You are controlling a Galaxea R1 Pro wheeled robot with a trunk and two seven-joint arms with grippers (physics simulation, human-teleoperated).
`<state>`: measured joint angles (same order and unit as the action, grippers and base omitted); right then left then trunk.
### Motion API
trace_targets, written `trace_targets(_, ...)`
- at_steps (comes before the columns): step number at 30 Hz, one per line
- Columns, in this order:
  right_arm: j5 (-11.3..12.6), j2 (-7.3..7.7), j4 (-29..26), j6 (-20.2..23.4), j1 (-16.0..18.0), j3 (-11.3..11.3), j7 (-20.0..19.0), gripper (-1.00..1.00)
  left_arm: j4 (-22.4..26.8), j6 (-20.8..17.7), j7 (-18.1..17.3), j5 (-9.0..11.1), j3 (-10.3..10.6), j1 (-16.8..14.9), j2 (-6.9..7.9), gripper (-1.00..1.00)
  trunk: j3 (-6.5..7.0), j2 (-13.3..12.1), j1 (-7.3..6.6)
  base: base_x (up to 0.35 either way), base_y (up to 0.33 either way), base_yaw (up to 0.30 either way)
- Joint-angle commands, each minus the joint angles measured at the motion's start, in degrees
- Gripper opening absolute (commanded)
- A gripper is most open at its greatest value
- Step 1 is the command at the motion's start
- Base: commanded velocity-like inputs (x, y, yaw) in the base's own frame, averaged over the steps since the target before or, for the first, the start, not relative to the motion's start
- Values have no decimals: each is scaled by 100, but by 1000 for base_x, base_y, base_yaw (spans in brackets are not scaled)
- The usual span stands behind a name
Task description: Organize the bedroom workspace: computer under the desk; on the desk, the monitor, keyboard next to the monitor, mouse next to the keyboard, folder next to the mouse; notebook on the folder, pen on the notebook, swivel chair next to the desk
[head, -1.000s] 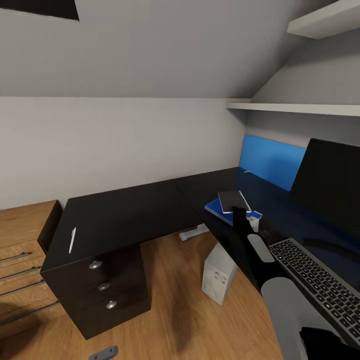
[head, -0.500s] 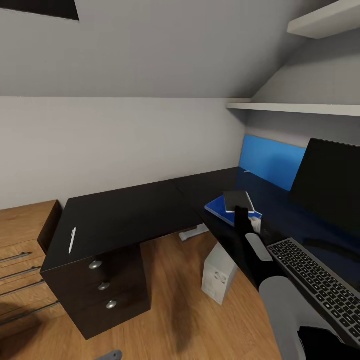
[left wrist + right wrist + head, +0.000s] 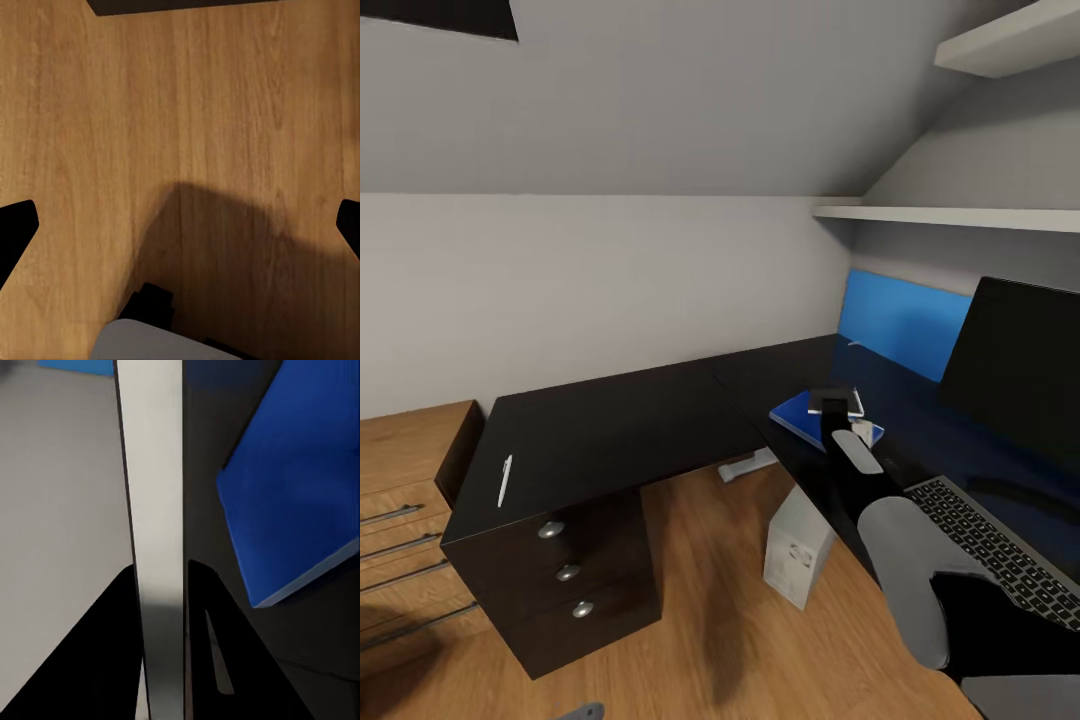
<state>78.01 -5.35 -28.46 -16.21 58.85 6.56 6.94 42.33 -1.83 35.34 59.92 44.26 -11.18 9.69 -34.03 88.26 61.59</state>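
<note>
Right end effector: the black two-fingered right end effector (image 3: 830, 408) is clamped on the thin dark-covered notebook with white page edges (image 3: 833, 401); in the right wrist view the notebook (image 3: 154, 510) runs edge-on between the two black fingers (image 3: 105, 660)
Notebook: held above the flat bright blue rectangular folder (image 3: 800, 416), tilted; whether it touches the folder I cannot tell
Folder: lies flat on the long L-shaped black-topped desk (image 3: 610, 425), near the corner of the L, in front of the blue wall panel (image 3: 900, 320)
Left end effector: the black left end effector (image 3: 180, 225) stands with fingertips wide apart at the frame's edges, over the light wood plank floor (image 3: 180, 112), gripping nothing
Pen: the thin short white pen (image 3: 505, 479) lies on the desk's far wing, above the black drawers with round silver knobs (image 3: 568, 572), well apart from the folder
Monitor: the large flat black monitor (image 3: 1020, 370) stands on the desk; the long grey keyboard with black keys (image 3: 1000, 545) lies just in front of it
Computer: the boxy light grey-white tower computer (image 3: 797, 545) stands on the floor at the desk's edge
</note>
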Motion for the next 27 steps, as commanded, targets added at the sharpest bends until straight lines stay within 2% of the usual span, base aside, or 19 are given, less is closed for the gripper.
trace_targets(1,55,-5,15,-27,12,14,-19,-100,11,-19,44,10,31,-7,9,100,-6,4,0,0,0,0)
trace_targets(8,81,-13,84,-48,7,37,-63,-100,4,-7,44,8,30,-7,13,100,-6,4,0,0,0,0)
trace_targets(10,75,-62,71,-53,-7,33,-114,-100,3,-4,44,9,30,-7,11,100,-6,4,0,0,0,0)
trace_targets(15,73,-125,73,-54,-21,37,-563,-100,1,83,44,19,30,-7,13,100,-6,4,0,0,0,0)
trace_targets(17,74,-139,108,-50,-33,38,-977,-100,-71,428,38,18,35,-7,11,100,-6,4,0,0,0,0)
trace_targets(18,74,-138,132,-50,-36,38,-1024,-100,-86,549,36,19,52,-7,9,100,-6,4,0,0,0,0)
trace_targets(27,72,-129,170,-48,-40,47,-1068,-100,-102,683,39,20,172,-7,7,100,-6,4,0,67,0,0)
